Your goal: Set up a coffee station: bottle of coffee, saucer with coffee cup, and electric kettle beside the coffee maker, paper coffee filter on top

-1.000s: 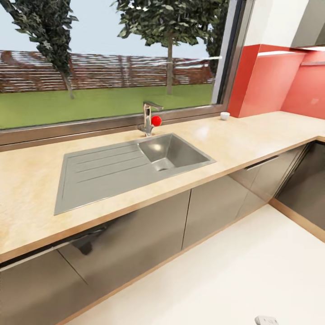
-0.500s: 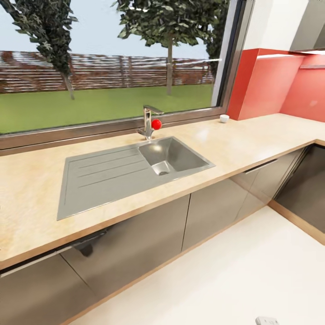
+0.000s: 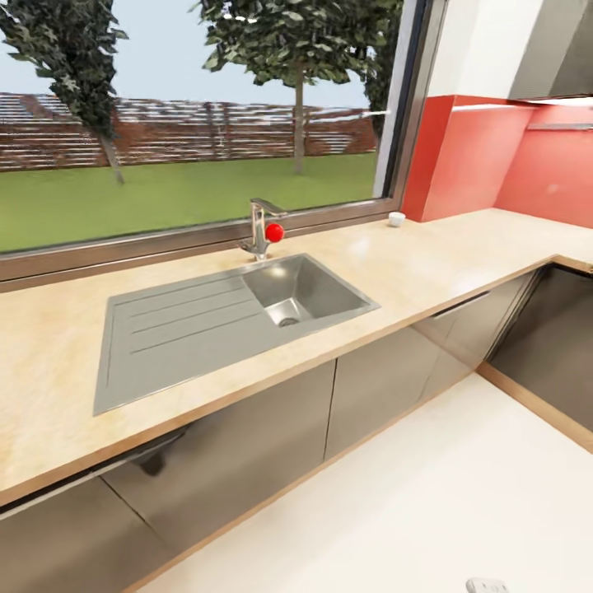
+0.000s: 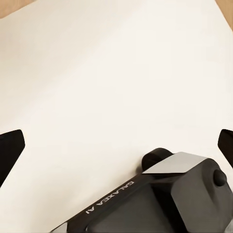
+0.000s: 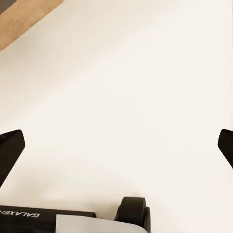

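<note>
On countertop [image 3: 428, 263] — sink [image 3: 309, 288] basin bare | both claws apart — holding nothing

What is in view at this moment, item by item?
countertop: one, beige, running under the window and turning at the right corner
sink: one, steel, set in the countertop, drainboard to its left
faucet: one, steel with a red knob, behind the sink
small cup: one, white, on the countertop by the red wall
cabinets: grey, below the countertop
floor: white
left hand: black fingertips wide apart over the floor, holding nothing
right hand: black fingertips wide apart over the floor, holding nothing
</note>
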You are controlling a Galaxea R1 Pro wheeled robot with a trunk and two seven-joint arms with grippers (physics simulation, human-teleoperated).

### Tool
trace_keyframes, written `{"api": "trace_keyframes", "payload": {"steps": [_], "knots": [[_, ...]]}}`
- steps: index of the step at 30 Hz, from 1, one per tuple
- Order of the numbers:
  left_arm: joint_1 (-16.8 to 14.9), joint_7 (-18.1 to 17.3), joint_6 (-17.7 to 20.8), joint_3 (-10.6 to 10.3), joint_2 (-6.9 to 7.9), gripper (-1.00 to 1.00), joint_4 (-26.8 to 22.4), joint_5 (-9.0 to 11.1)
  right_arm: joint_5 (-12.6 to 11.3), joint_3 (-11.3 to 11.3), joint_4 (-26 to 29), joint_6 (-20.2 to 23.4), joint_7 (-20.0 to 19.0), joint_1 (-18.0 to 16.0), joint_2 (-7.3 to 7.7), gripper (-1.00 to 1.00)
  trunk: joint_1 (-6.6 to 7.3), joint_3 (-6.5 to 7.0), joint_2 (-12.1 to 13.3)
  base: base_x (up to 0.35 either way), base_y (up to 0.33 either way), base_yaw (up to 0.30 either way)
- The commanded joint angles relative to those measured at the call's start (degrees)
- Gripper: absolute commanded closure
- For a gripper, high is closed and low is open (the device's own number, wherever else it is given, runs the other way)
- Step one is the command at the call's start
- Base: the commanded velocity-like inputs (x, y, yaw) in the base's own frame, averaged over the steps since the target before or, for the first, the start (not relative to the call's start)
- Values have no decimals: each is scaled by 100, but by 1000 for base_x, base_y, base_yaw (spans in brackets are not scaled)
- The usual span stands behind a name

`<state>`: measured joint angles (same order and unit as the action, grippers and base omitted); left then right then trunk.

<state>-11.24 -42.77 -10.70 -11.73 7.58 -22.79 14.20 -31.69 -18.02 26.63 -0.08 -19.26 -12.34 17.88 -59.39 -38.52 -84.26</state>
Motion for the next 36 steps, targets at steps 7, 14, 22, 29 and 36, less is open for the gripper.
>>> {"api": "trace_keyframes", "payload": {"steps": [7,14,22,29,36], "knots": [[-1,5,-38,-40,6,-100,3,30,-57,-35,-7,-8,-7,-5,5,-100,0,-5,-2,0,0,-254],[-5,5,-38,-40,6,-100,3,30,-57,-35,-9,-9,3,-5,5,-100,0,-5,-2,77,-49,-192],[-2,5,-38,-40,6,-100,3,30,-57,-38,-9,-10,6,-5,-1,-100,0,-3,-2,225,-178,-79],[-3,7,-38,-40,6,-100,3,30,-57,-43,-9,-11,10,-5,-3,-100,0,14,-2,229,-224,-221],[-4,14,-38,-41,3,-100,3,30,-57,-44,-9,-16,10,-5,-6,-100,0,36,-2,196,-249,-239]]}}
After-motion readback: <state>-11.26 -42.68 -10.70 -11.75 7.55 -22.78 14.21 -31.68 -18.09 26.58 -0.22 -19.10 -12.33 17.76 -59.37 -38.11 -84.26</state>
